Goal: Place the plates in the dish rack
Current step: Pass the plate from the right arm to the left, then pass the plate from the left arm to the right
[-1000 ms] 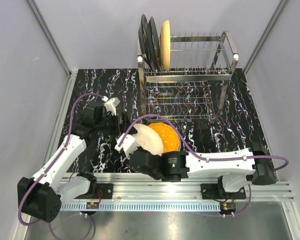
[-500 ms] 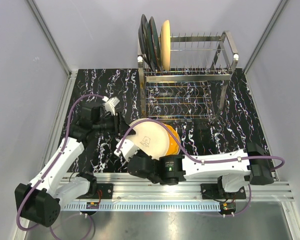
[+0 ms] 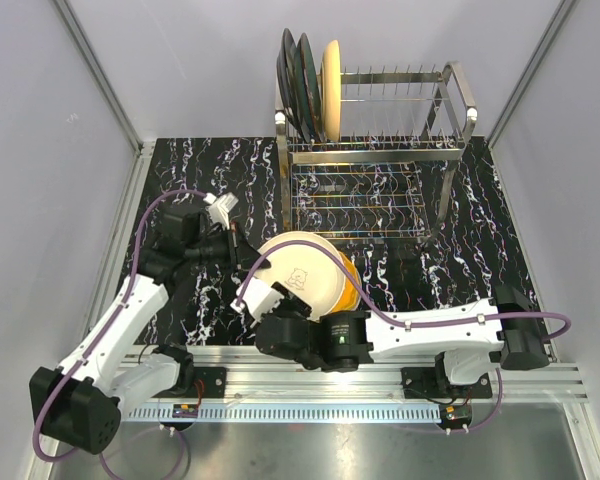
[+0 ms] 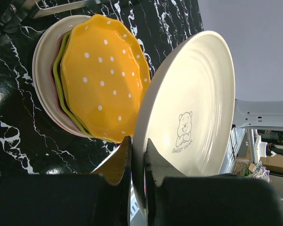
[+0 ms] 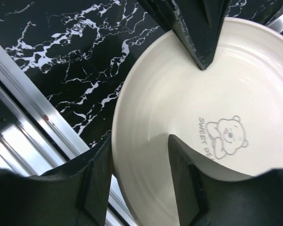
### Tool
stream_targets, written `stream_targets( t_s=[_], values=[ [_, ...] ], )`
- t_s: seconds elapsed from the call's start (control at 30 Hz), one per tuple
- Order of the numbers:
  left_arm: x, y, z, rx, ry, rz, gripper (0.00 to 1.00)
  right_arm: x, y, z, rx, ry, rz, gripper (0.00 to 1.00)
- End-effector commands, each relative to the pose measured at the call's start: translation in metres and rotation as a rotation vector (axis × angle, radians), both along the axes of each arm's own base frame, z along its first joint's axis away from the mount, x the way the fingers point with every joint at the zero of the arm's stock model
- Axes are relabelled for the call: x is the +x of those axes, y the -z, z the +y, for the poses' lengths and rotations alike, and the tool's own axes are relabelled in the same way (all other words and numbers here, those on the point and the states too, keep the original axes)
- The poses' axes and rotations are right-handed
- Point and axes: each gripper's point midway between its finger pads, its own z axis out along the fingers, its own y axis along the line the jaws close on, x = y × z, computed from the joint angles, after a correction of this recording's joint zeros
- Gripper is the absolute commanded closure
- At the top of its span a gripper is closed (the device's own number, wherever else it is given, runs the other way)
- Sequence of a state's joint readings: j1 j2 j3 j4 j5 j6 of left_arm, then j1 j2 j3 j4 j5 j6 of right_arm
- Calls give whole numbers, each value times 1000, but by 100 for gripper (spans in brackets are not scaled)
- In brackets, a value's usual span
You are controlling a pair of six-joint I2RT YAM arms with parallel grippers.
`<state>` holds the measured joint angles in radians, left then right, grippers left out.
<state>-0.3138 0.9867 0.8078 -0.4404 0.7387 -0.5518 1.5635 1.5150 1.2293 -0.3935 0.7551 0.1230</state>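
Note:
A cream plate printed with a small bear is held tilted above the table. My left gripper is shut on its rim; in the left wrist view the fingers pinch the plate on both faces. My right gripper straddles the near rim of the plate, its jaws open and slack around it. Behind lies a stack topped by an orange dotted plate. The dish rack holds three dark plates and a cream-yellow one at its left end.
Under the orange plate the stack shows green, pink and cream rims. The rack's tines to the right of the cream-yellow plate hold nothing. Grey walls enclose the black marbled table; a metal rail runs along its near edge.
The cream plate has been tipped up and turned to face the camera. My left gripper moved in and shut on its rim. My right gripper's jaws have opened from their grip on it.

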Motion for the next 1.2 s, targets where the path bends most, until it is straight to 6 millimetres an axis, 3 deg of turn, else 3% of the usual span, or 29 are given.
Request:
stream_targets(
  t_s=[0.0, 0.03, 0.07, 0.1, 0.17, 0.37, 0.57, 0.77, 0.93, 1.0, 1.07, 1.17],
  values=[
    [2, -17, -5, -26, 12, -1, 100, 8, -22, -9, 14, 72, -42, 43],
    [3, -16, -4, -14, 8, 3, 100, 6, -25, -9, 3, 63, -51, 33],
    [6, -15, -2, 2, -3, 1, 100, 3, -28, -9, -5, 55, -60, 30],
    [8, -14, -1, 18, -4, 3, 100, 4, -27, -10, -34, 57, -84, 16],
    [10, -13, 1, 37, -16, 9, 100, -1, -28, -12, -90, 51, -118, 10],
    [15, -20, 3, 45, -20, -2, 100, 4, 1, -28, -322, 140, -222, 6],
    [15, -21, 6, 69, -21, 1, 98, 13, 6, -50, -391, 263, -295, 9],
    [15, -18, 7, 77, -19, 10, 90, 16, 4, -69, -436, 311, -321, 34],
    [16, -21, 4, 56, -9, 3, 69, 15, 5, -69, -422, 308, -310, 70],
    [16, -24, 2, 37, 0, -2, 66, 16, 1, -66, -410, 307, -311, 82],
    [16, -27, -1, 20, 10, -3, 57, 16, -1, -63, -395, 301, -313, 91],
    [17, -33, -2, 4, 14, -15, 33, 15, -5, -60, -369, 295, -303, 95]
  ],
)
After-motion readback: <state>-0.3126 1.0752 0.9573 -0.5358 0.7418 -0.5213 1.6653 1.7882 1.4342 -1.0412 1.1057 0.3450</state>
